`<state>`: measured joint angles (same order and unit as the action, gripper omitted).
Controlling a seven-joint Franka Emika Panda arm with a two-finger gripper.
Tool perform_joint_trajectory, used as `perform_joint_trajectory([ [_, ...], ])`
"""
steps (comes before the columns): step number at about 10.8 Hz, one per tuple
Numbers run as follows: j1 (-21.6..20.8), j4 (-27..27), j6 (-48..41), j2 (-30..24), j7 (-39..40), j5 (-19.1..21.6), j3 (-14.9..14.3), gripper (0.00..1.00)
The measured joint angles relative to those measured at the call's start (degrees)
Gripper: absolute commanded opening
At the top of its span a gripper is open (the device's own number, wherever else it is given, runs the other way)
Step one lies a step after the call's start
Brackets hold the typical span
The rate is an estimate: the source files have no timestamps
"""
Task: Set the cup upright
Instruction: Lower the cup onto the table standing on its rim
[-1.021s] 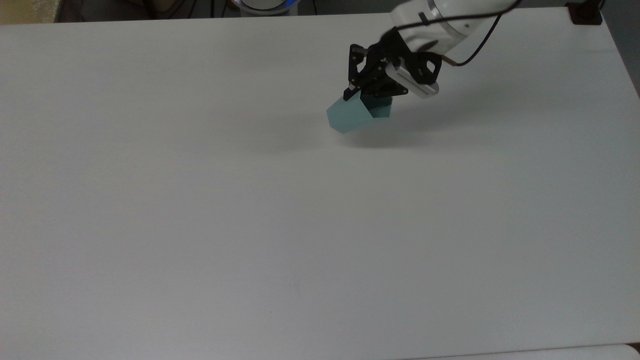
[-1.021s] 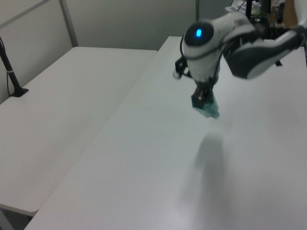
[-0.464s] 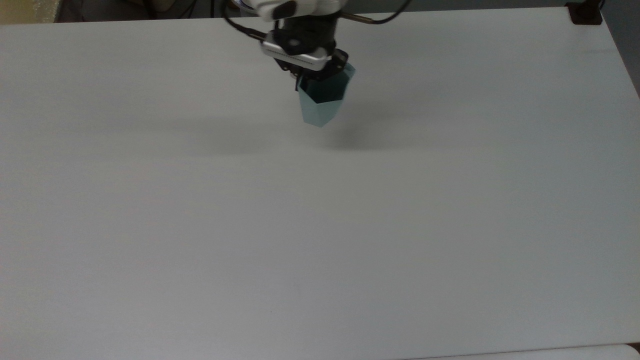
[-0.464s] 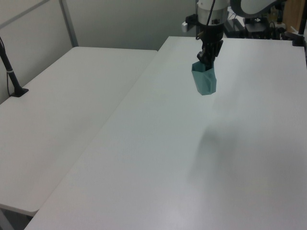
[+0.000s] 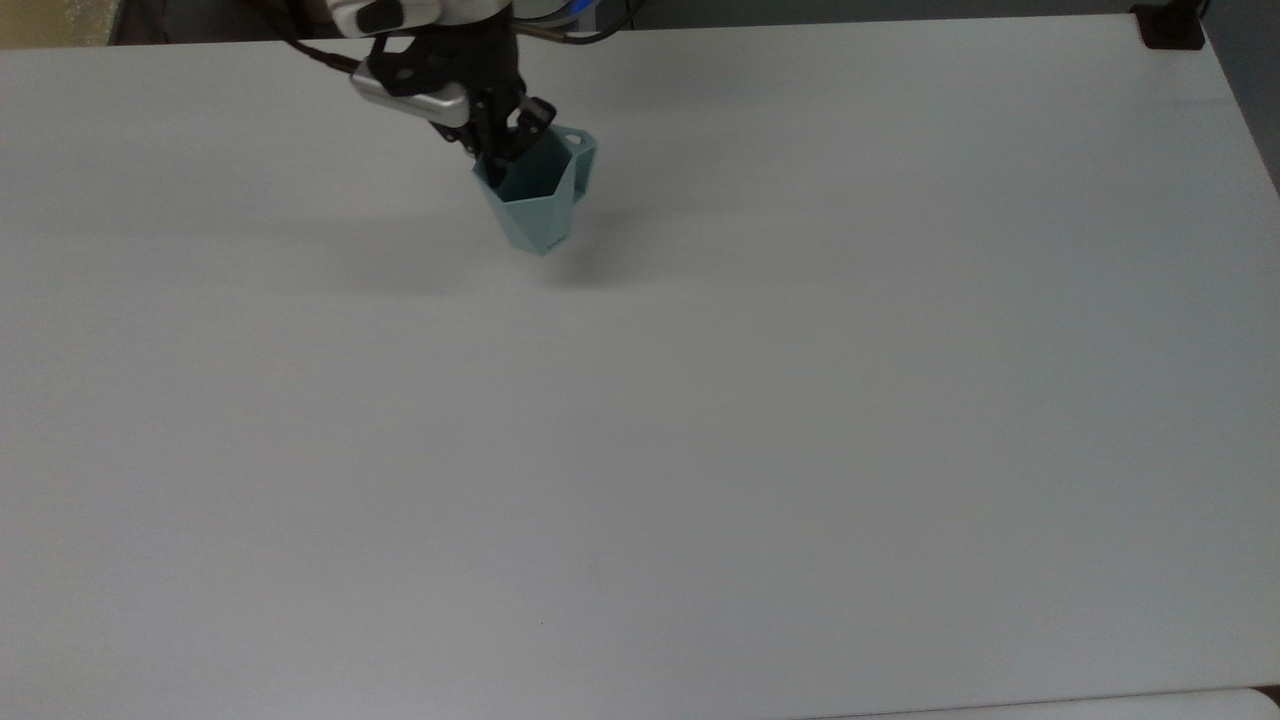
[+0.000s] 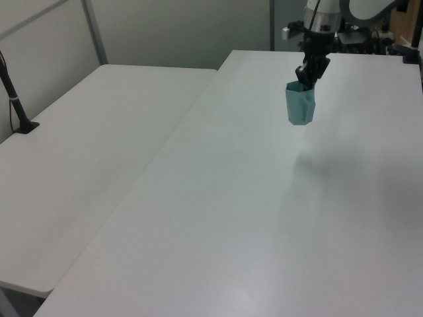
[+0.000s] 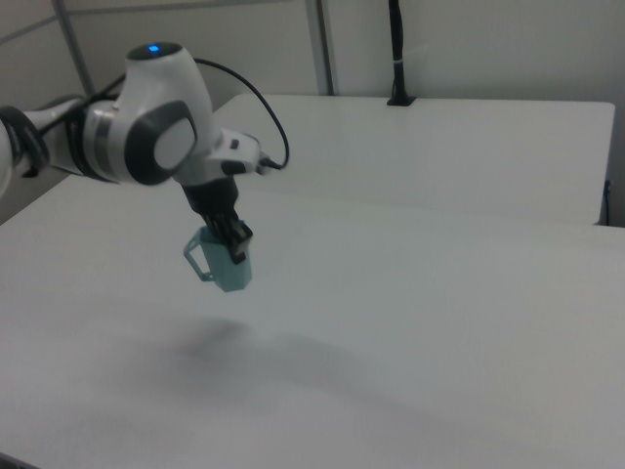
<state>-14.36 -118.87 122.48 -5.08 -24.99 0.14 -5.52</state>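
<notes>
In the upper left of the top view I see my end effector [image 5: 500, 150] clamped on the rim of the cup [image 5: 537, 203], which hangs mouth-up and nearly upright, handle toward the top view's right, clear above the white surface [image 5: 700, 450].

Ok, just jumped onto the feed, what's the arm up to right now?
The Franka arm's gripper is shut on the rim of the pale teal faceted cup, one finger inside and one outside. The cup hangs mouth up, roughly upright, its small handle sticking out to the right view's left. It looks clear of the white table, with its shadow apart below it in the right view. It has not been set down yet.
</notes>
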Motion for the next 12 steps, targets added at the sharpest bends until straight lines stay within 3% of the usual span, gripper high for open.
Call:
perform_joint_trajectory([
  [2,-0.02,-4.92,7.24,0.4,0.59,1.97,-2.72,0.0],
  [4,-0.09,-7.63,10.18,1.67,0.74,3.27,-3.13,0.0],
  [9,-0.48,-8.01,12.36,5.04,0.74,3.59,-3.13,0.0],
  [10,-0.48,-8.0,13.25,5.66,0.73,3.6,-3.13,0.07],
  [11,-0.49,-7.95,13.47,6.03,0.73,3.61,-3.13,0.27],
  [12,-0.49,-7.93,13.47,6.08,0.73,3.64,-3.13,0.36],
])
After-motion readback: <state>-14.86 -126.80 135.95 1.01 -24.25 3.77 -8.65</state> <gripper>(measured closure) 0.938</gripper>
